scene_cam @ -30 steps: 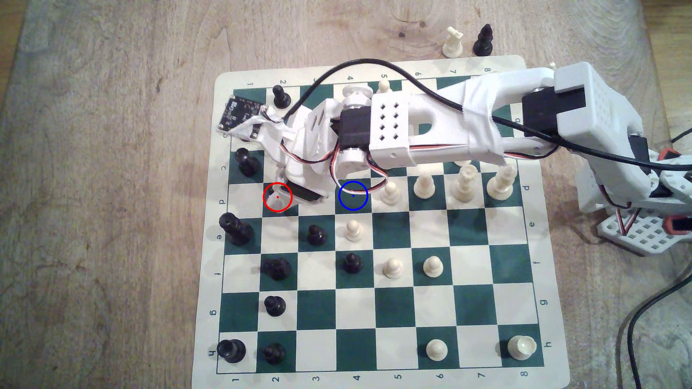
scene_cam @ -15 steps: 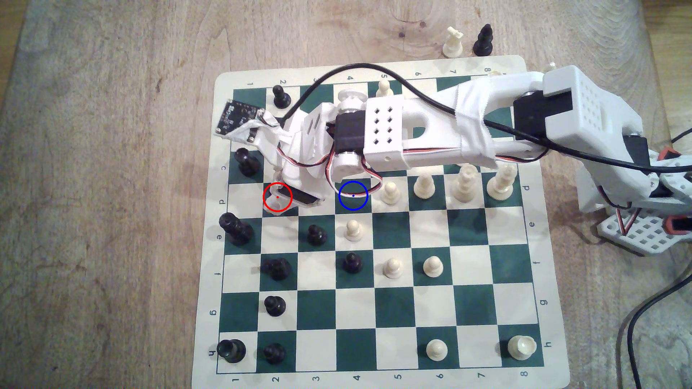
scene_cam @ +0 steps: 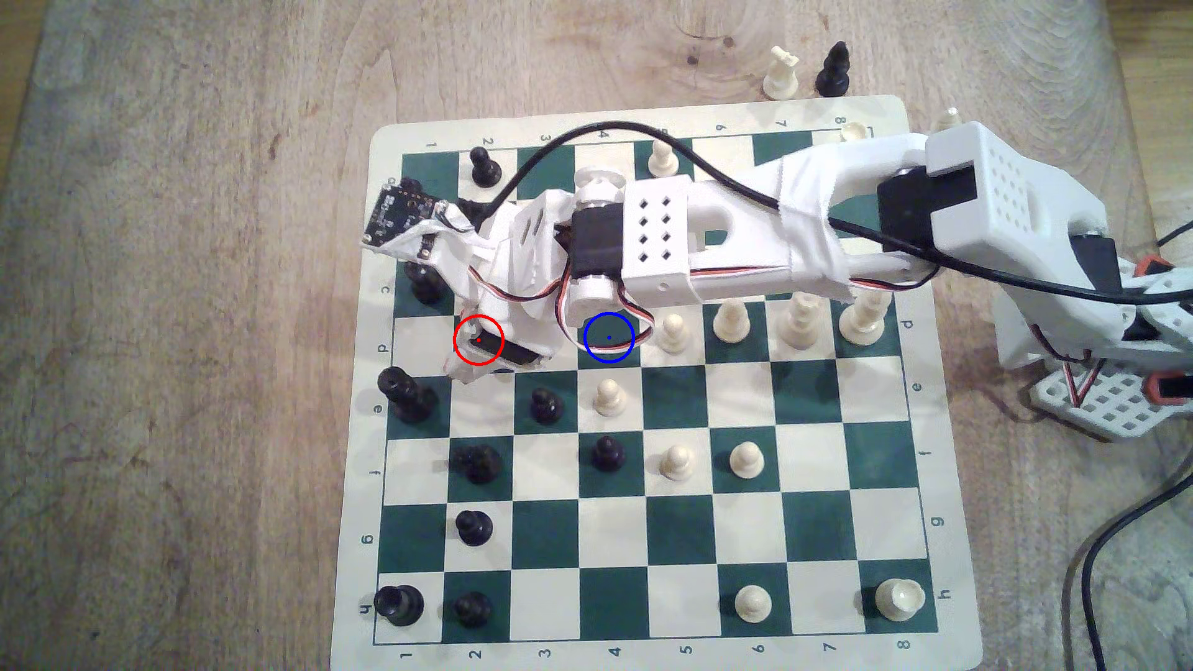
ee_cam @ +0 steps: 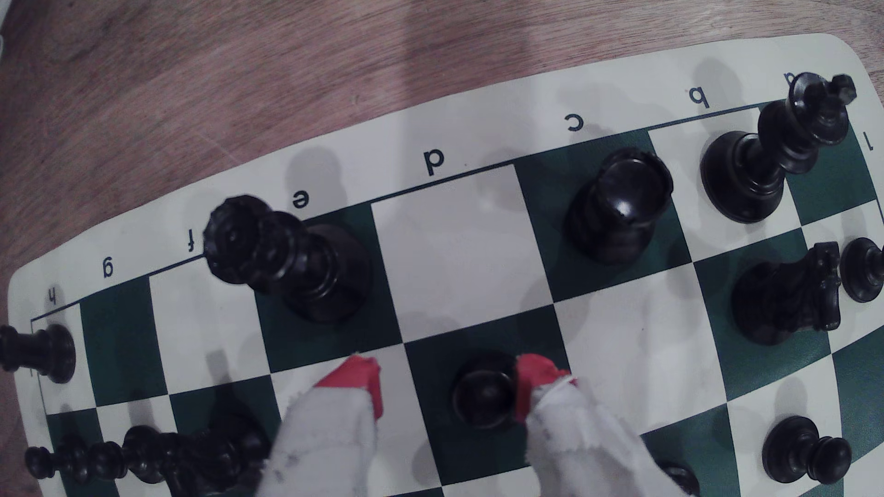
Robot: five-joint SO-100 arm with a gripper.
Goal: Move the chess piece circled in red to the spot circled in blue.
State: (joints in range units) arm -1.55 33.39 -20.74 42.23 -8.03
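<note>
Exterior view: gripper (scene_cam: 481, 351) hides the chess piece (ee_cam: 483, 394), jaws apparently parted.

Warm dim light, soft shadows; the wrist view bends at its edges.

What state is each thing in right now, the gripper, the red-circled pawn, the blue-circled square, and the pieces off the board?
gripper: open, red-tipped fingers either side of the pawn, one fingertip right against its head.
chess piece: upright on its dark green square, not lifted.
spot: no piece on it, an arm wire crossing over its edge.
cream piece and black piece: upright on the wooden table, off the board.
</note>
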